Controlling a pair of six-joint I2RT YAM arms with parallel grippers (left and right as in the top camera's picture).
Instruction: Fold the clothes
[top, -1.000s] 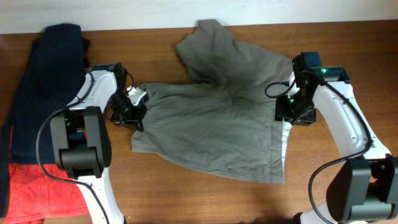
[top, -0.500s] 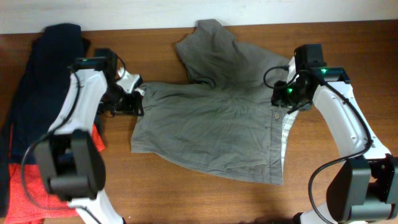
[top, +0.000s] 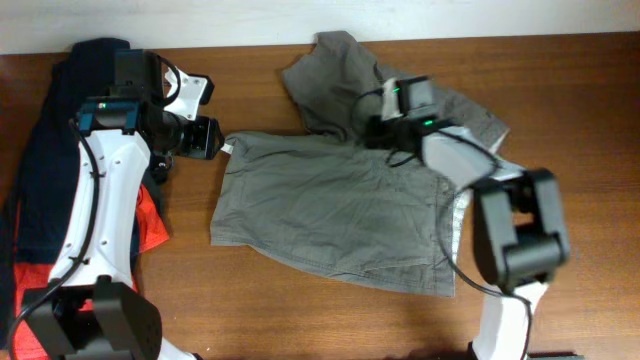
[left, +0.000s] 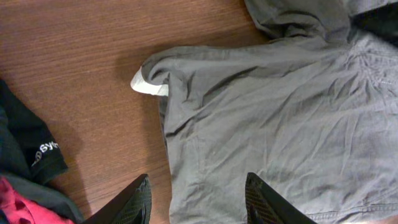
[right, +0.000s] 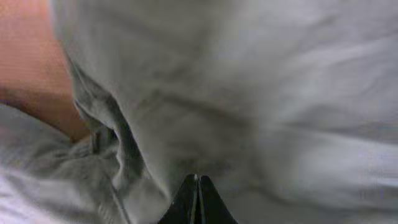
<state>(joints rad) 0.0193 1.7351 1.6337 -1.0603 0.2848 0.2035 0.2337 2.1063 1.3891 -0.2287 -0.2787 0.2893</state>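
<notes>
The grey-khaki shorts (top: 340, 200) lie spread and wrinkled in the middle of the table, with one part bunched toward the back. A small white label (top: 227, 148) sticks out at their left corner. My left gripper (top: 207, 137) is open and empty, hovering just left of that corner. In the left wrist view its fingers (left: 199, 202) straddle the shorts' left edge (left: 280, 112), with the label (left: 148, 84) ahead. My right gripper (top: 375, 128) is over the bunched upper part. In the right wrist view its fingertips (right: 197, 180) are pressed together above grey cloth (right: 249, 93).
A dark navy garment (top: 70, 130) lies along the left side of the table, with an orange-red garment (top: 60, 300) below it. Both show at the lower left of the left wrist view, navy (left: 25, 155) and red (left: 18, 208). Bare wood surrounds the shorts.
My left gripper rose and pulled back to the left of the shorts' corner. My right arm swung from the shorts' right edge leftward over their upper middle.
</notes>
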